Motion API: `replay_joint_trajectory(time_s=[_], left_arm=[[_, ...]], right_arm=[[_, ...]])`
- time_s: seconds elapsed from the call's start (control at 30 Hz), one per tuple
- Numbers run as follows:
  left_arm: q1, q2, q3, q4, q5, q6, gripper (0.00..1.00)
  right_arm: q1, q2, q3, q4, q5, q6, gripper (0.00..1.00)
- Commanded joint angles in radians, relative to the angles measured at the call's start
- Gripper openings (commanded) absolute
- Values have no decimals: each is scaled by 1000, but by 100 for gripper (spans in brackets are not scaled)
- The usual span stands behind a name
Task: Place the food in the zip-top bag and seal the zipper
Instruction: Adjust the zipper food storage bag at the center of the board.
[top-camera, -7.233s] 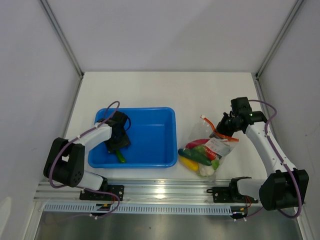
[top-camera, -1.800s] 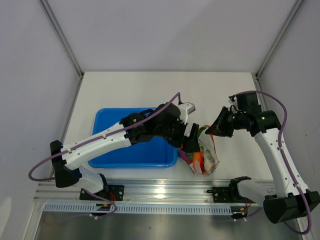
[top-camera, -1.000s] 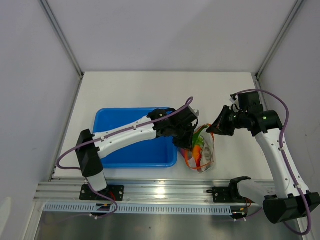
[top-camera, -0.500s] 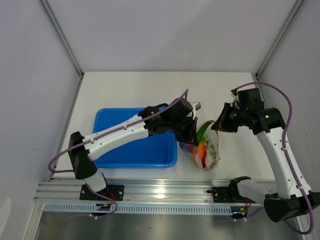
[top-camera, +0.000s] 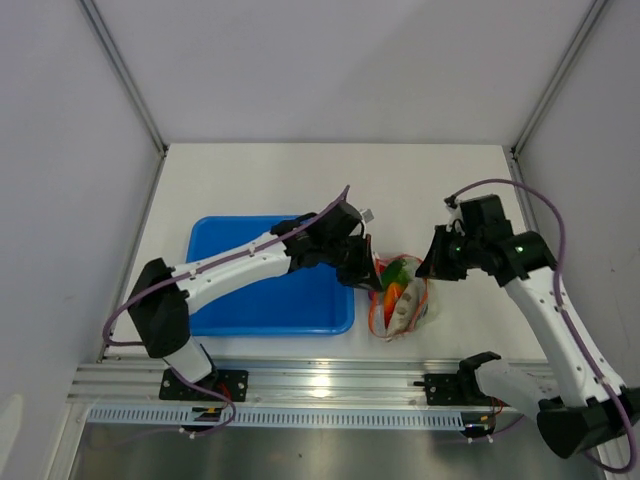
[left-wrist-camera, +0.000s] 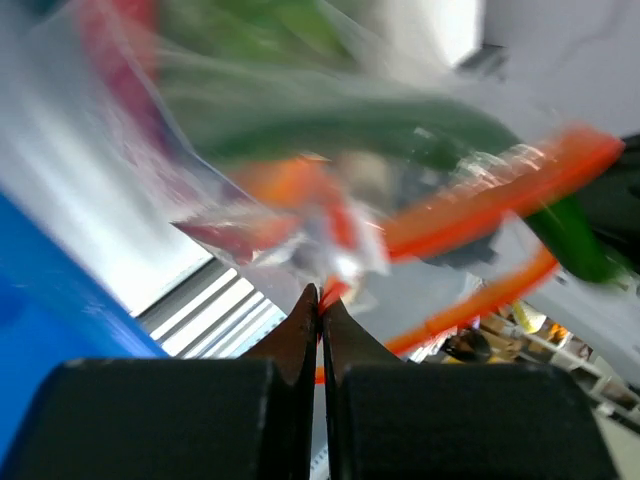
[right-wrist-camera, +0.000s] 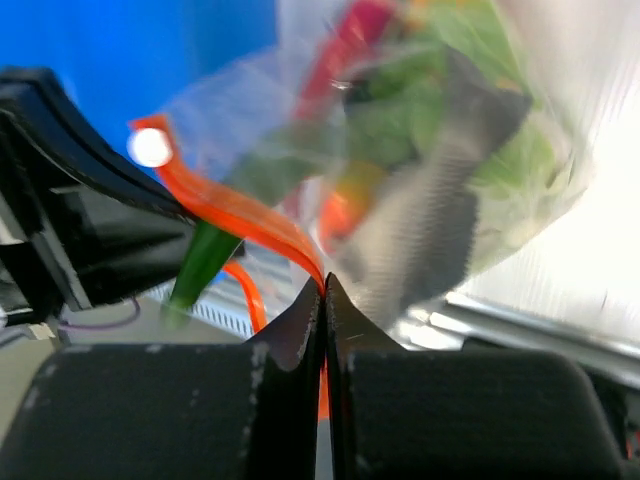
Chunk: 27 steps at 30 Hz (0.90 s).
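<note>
Readable text: none | Labels, brands, numbers, signs: none legible in any of the three views | Note: wrist views blurred at close range

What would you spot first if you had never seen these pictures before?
The clear zip-top bag jumps out first, stuffed with colourful toy food and sitting just to the right of the big blue tray. The left tool and the right tool are each pinched shut on its orange zipper, one from each side.
</note>
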Motion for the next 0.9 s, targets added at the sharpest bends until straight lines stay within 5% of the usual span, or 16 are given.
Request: replay_joint_trajectory(time_s=[0.0, 0.13, 0.3, 0.47, 0.53, 0.6, 0.7, 0.87], left_arm=[[21, -30, -19, 108, 62, -77, 1], [26, -84, 126, 136, 42, -36, 1], [58, -44, 128, 171, 149, -100, 1], [18, -64, 247, 99, 52, -17, 1], [62, -24, 225, -2, 126, -43, 1], [73, -42, 134, 86, 196, -72, 1], [35, -115, 120, 82, 73, -51, 1], [96, -107, 80, 74, 142, -65, 0]], right_arm=[[8, 22, -16, 17, -66, -20, 0], [48, 2, 58, 23, -54, -77, 0], [54, 46, 30, 67, -72, -43, 0], [61, 51, 142, 92, -74, -28, 0], [59, 78, 121, 81, -48, -41, 0], [59, 110, 139, 8, -21, -63, 0], [61, 72, 139, 17, 2, -85, 0], [56, 80, 117, -2, -26, -66, 0]])
